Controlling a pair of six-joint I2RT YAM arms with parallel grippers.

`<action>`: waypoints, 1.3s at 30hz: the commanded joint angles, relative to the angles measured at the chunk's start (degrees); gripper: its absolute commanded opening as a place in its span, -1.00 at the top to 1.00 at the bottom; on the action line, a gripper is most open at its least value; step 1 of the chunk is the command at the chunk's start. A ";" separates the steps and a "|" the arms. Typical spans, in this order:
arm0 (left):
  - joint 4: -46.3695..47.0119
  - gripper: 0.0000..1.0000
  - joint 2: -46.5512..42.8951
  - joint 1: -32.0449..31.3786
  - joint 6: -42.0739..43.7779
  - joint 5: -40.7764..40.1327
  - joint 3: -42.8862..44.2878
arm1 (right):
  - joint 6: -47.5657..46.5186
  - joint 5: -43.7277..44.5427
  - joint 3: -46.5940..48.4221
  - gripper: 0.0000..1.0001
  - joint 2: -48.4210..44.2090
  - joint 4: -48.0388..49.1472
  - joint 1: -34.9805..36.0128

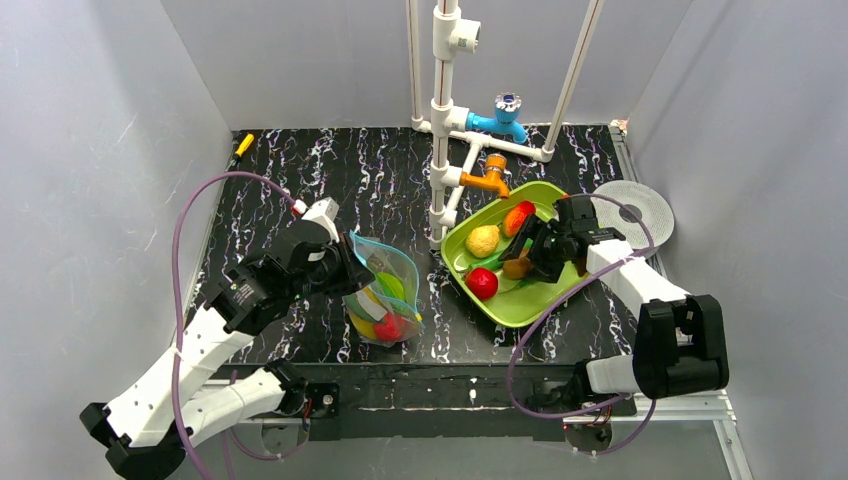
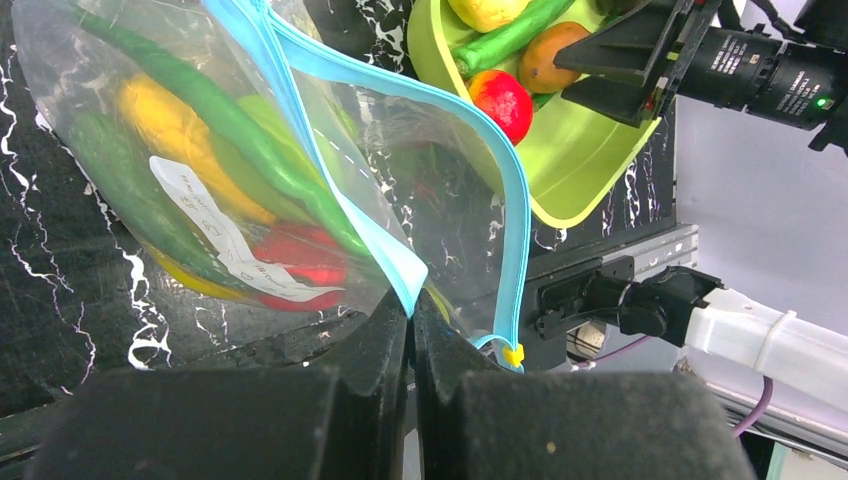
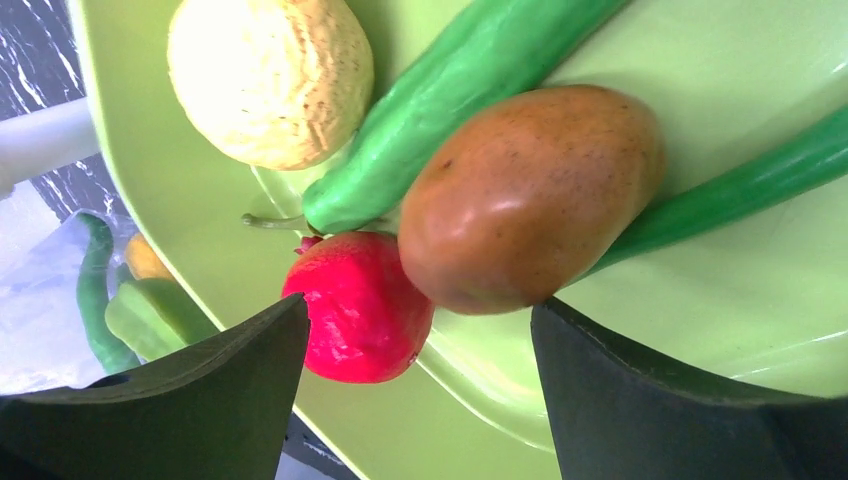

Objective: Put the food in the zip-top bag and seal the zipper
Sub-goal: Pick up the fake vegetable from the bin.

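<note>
You are seeing the clear crinkly zip-top bag (image 1: 385, 288) lying open, its light-blue zipper strip (image 2: 518, 240) gaping, green, yellow and red toy foods (image 2: 232, 122) sitting inside; more are lying in the lime-green tray (image 1: 533, 302).

The left arm reaches forward and inward, its end effector (image 2: 410, 318) pinched tight on the edge of the zip-top bag (image 2: 420, 200). The right arm folds at the elbow and angles left, its end effector (image 3: 418, 310) tipped downward with jaws spread wide.

Bright, even, diffuse light; soft highlights on the glossy brown oval toy fruit (image 3: 530, 195) just ahead of the right gripper (image 3: 420, 305).
</note>
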 commanded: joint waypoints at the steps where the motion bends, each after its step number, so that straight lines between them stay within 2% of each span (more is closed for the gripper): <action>1: 0.58 1.00 0.58 -0.04 0.16 0.92 -0.29 | -2.92 3.11 3.91 -0.75 -0.52 -2.53 0.24; 15: -0.88 1.00 -0.01 -0.06 -0.04 0.47 0.21 | -2.83 6.08 6.28 -0.64 8.98 0.84 0.24; 21: -0.33 1.00 1.19 -0.07 0.29 0.87 0.60 | -3.69 7.02 4.68 -0.27 6.42 2.25 0.65; 26: 0.53 1.00 1.75 -0.04 0.39 1.14 -0.18 | -5.28 9.09 2.06 0.39 0.13 2.98 2.06; 29: 0.96 1.00 2.24 -0.06 0.20 1.61 -0.43 | -6.14 10.54 1.05 0.71 -4.28 2.36 3.75; 34: 1.36 1.00 2.90 -0.11 0.29 1.75 -0.11 | -7.08 11.45 -0.12 0.97 -11.79 0.76 7.31; 39: 1.82 1.00 2.55 -0.08 -0.12 1.83 -0.84 | -6.39 10.57 -2.61 0.97 -20.33 0.76 12.52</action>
